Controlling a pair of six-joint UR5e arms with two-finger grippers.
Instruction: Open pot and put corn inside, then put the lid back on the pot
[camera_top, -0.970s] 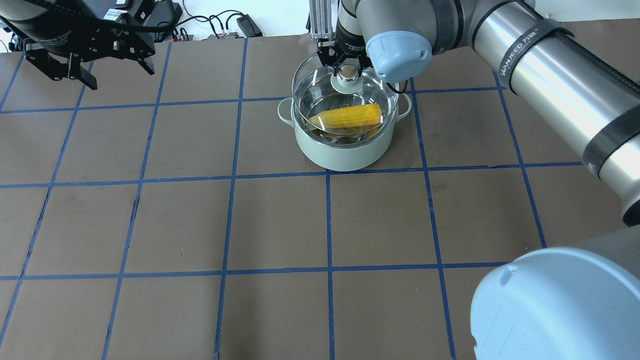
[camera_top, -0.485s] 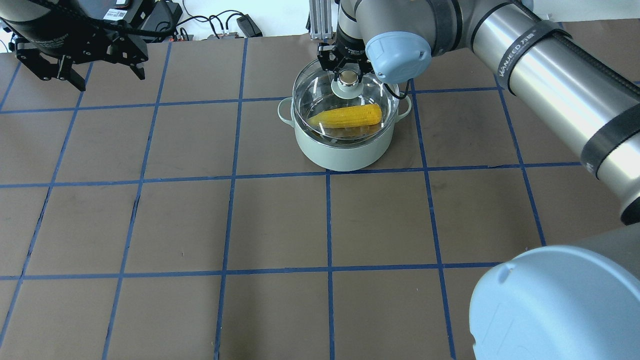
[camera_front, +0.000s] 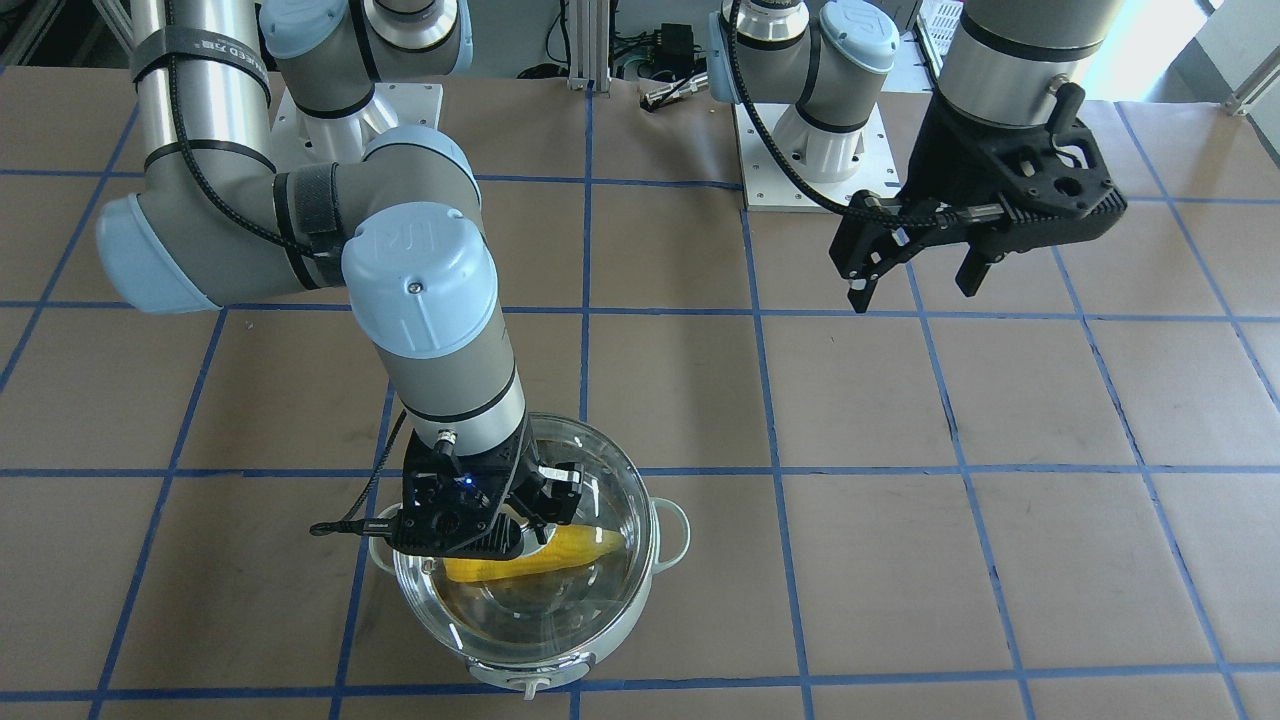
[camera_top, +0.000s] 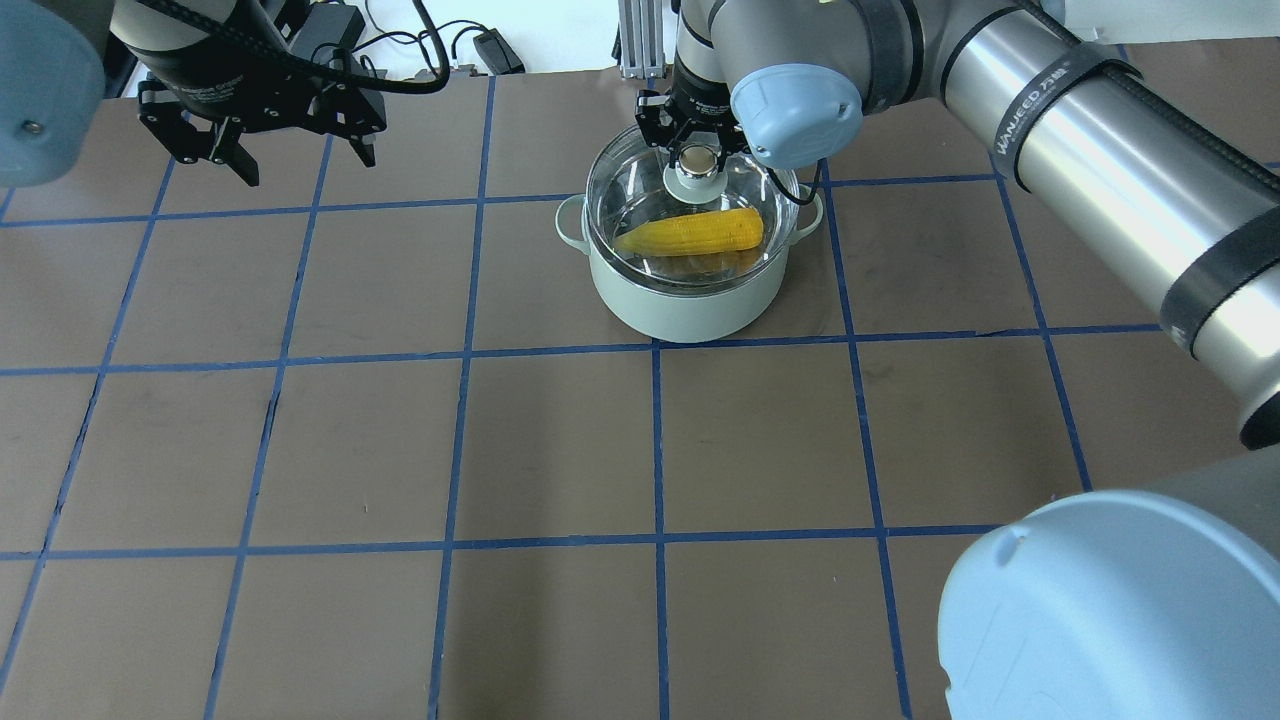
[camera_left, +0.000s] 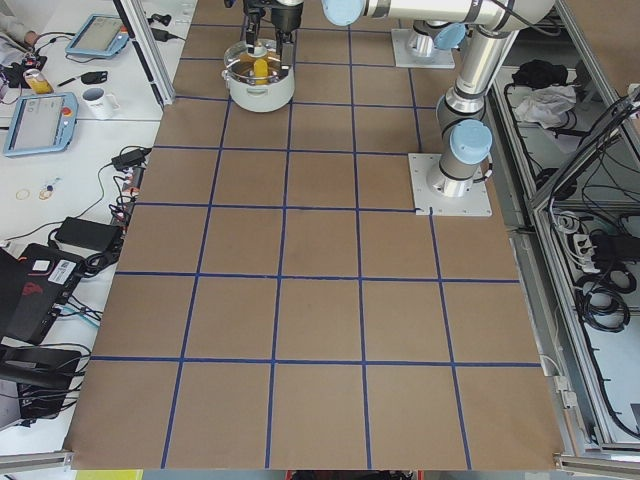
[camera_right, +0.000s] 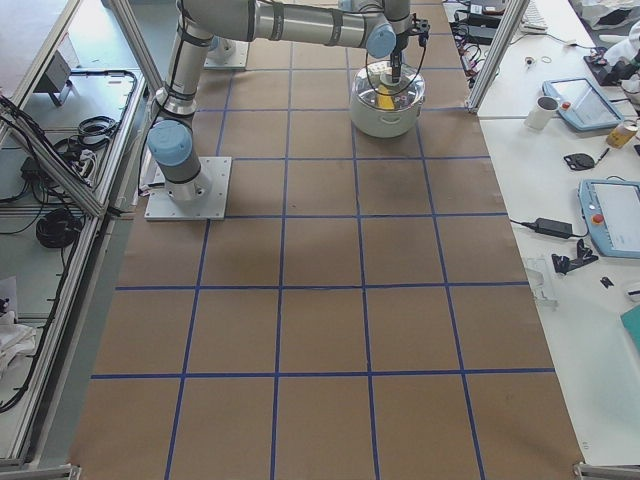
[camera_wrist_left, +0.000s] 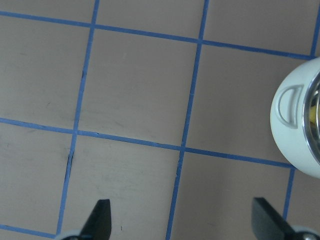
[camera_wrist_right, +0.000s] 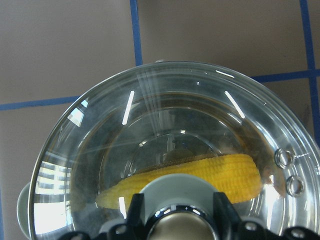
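Overhead exterior view: the pot (camera_top: 685, 300) stands at upper centre of frame on the table (camera_top: 560, 450). The corn (camera_top: 690, 232) lies flat across its floor, pointed end toward frame left. The lid (camera_top: 635, 190) covers the mouth and appears to rest on the pot's rim all round, though a slight tilt at the far edge cannot be ruled out. The right gripper (camera_top: 697, 155) comes down from above, its fingers set close against either side of the knob (camera_wrist_right: 175, 192), gripping the lid. The left gripper (camera_top: 265, 150), at upper left of frame, is spread wide, holds nothing and is well apart from the pot.

Assessment: the step in hand is seating and letting go of the lid, and the task is judged nearly complete. Recommended:
- Confirm the rim is down evenly before parting the fingers.
- Open only enough to clear the knob.
- Lift straight up so that no finger drags the knob sideways. The pot is unrestrained and a sideways pull could slide it.

Materials:
- **Lid:** clear domed glass, glossy with strong reflections, likely slippery and brittle.
- **Knob:** pale green flared base under a shiny disc.
- **Pot:** smooth mint outside, mirror steel inside, with a loop handle (camera_wrist_left: 290, 105).
- **Corn:** yellow, ridged with kernels, tapered.
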